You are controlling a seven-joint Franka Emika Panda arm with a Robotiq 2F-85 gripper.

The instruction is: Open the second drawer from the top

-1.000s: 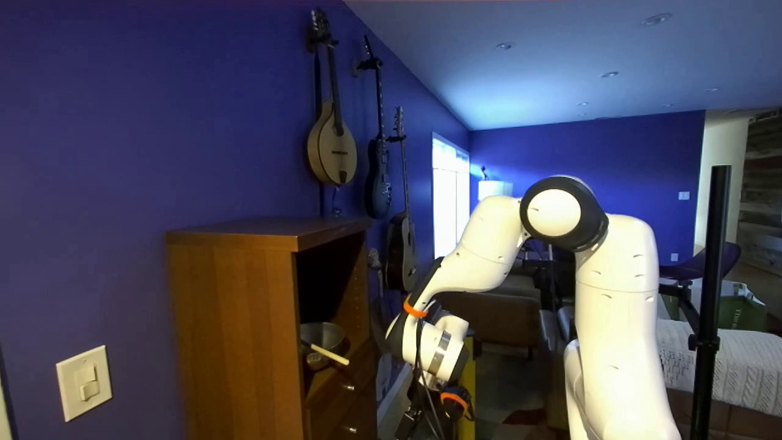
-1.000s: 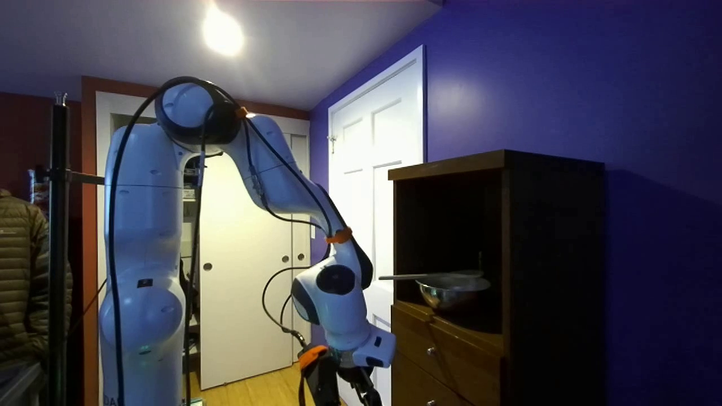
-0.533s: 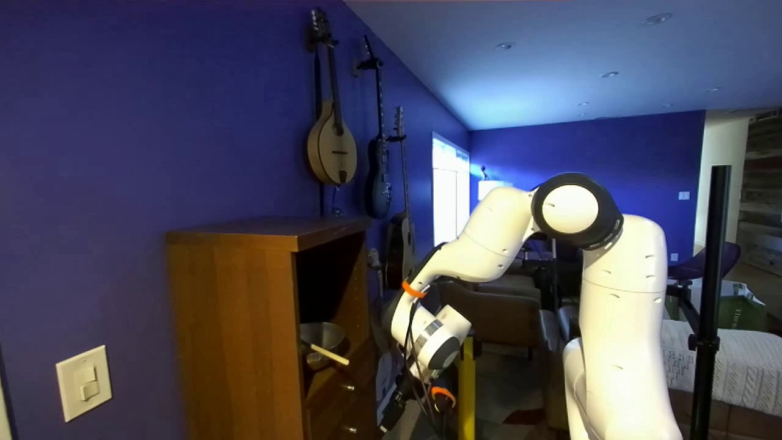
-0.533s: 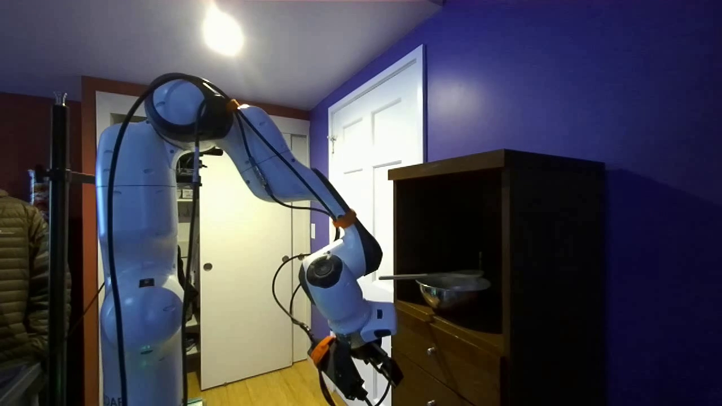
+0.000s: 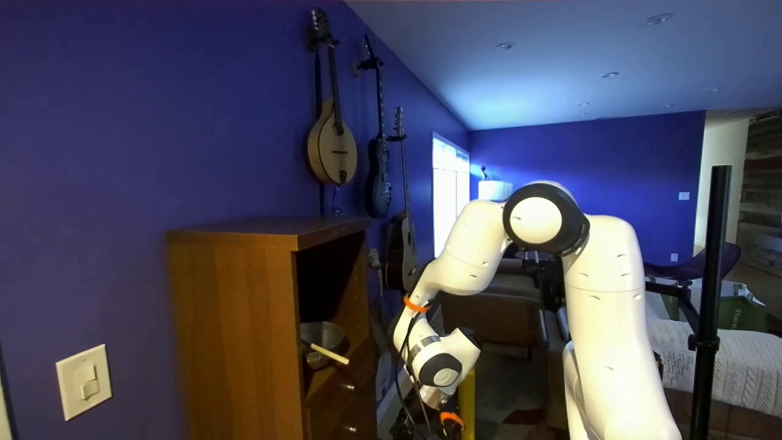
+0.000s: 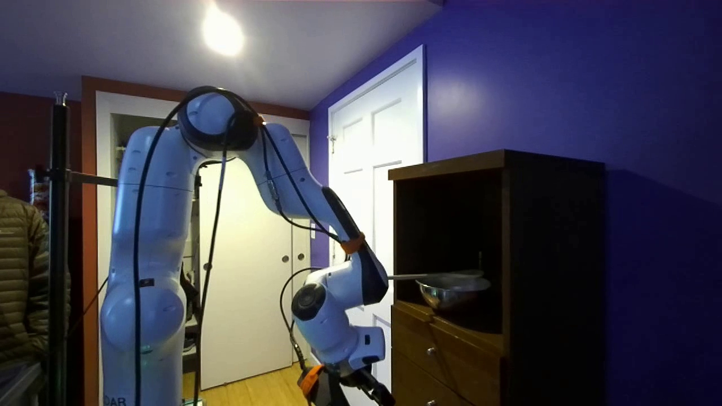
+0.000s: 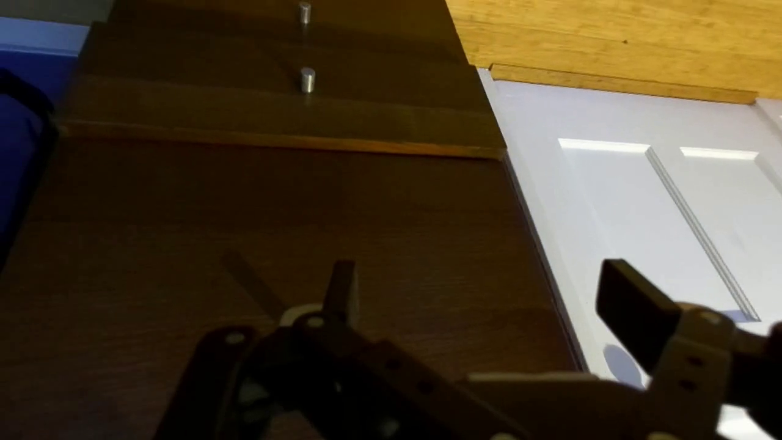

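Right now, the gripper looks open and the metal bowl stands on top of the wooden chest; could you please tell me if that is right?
Not quite: the metal bowl stands inside the open upper compartment of the wooden chest, not on top of it, as both exterior views show. The gripper is indeed open in the wrist view.

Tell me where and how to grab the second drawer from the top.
I'd grip its small metal knob, coming straight at the drawer front and closing the open tool around it. The knob juts out from a flat face, which likely offers no better hold.
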